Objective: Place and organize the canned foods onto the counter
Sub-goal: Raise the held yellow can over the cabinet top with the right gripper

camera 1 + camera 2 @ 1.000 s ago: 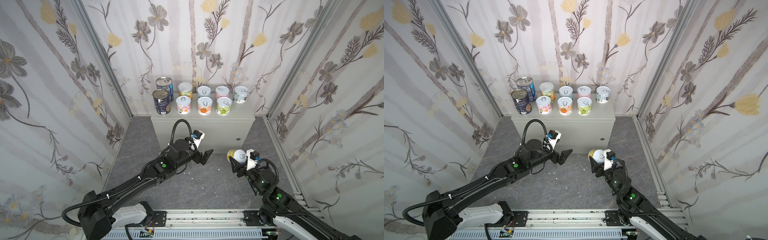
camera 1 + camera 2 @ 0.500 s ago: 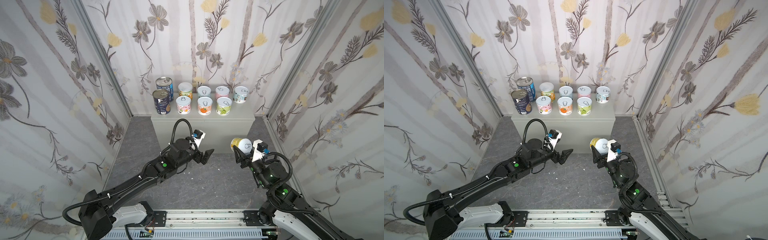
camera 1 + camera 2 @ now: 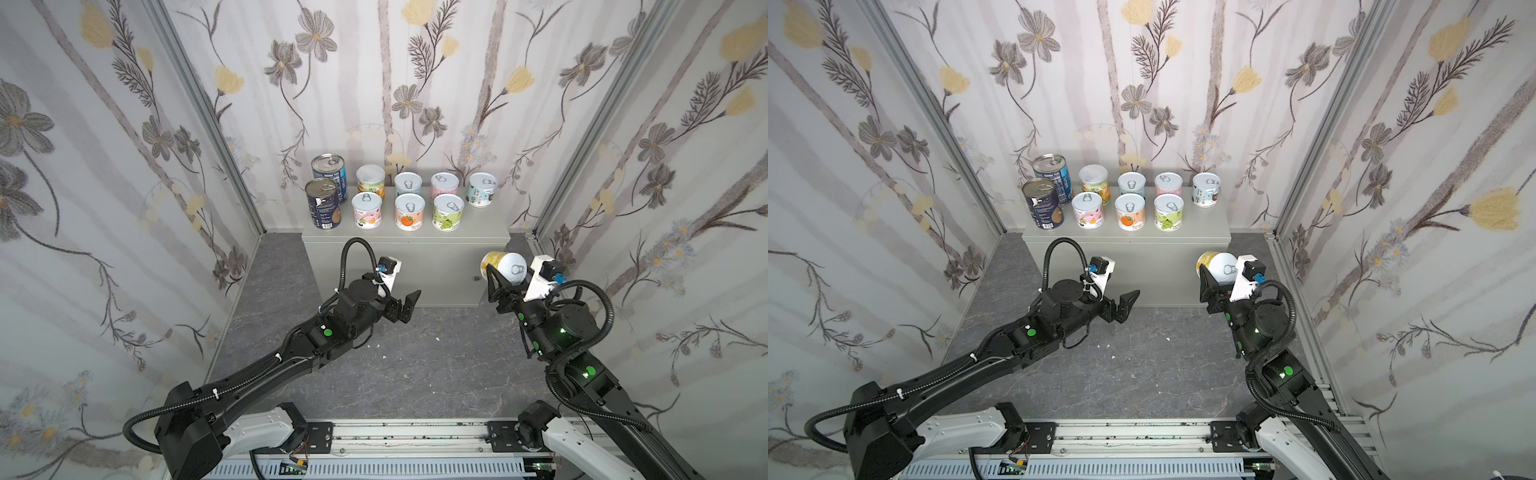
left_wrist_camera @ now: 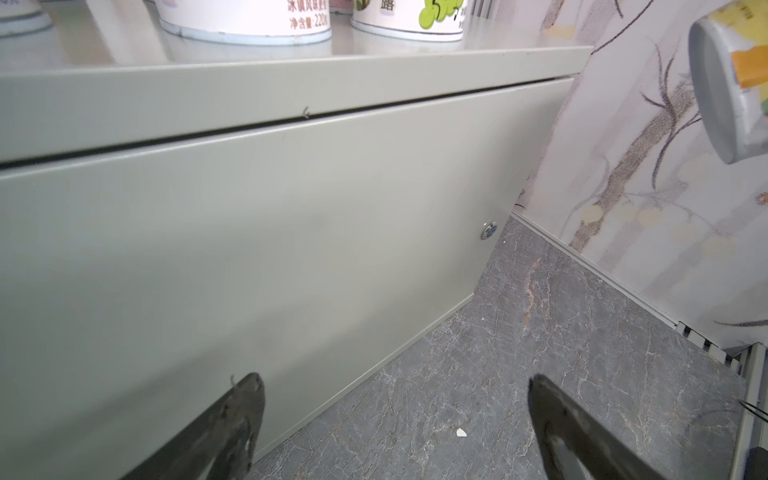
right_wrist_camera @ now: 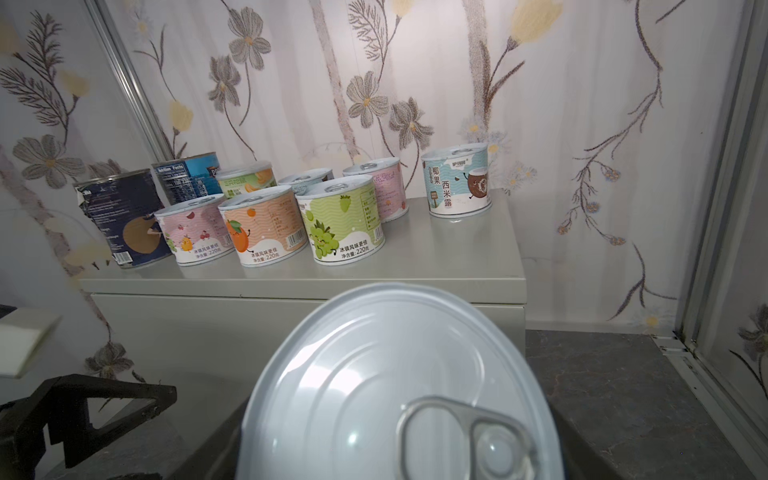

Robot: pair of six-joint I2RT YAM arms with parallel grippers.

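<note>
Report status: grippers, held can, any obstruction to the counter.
Left gripper open, empty. Right gripper shut on yellow-label can, tilted, short of the counter. Front-row spot beside green-label can free, path clear.

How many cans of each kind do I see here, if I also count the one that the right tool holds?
Tall dark-blue cans on the counter: 2
Short white-lidded cans on the counter: 7
Short white-lidded can held in the right tool: 1
Total: 10 cans
</note>
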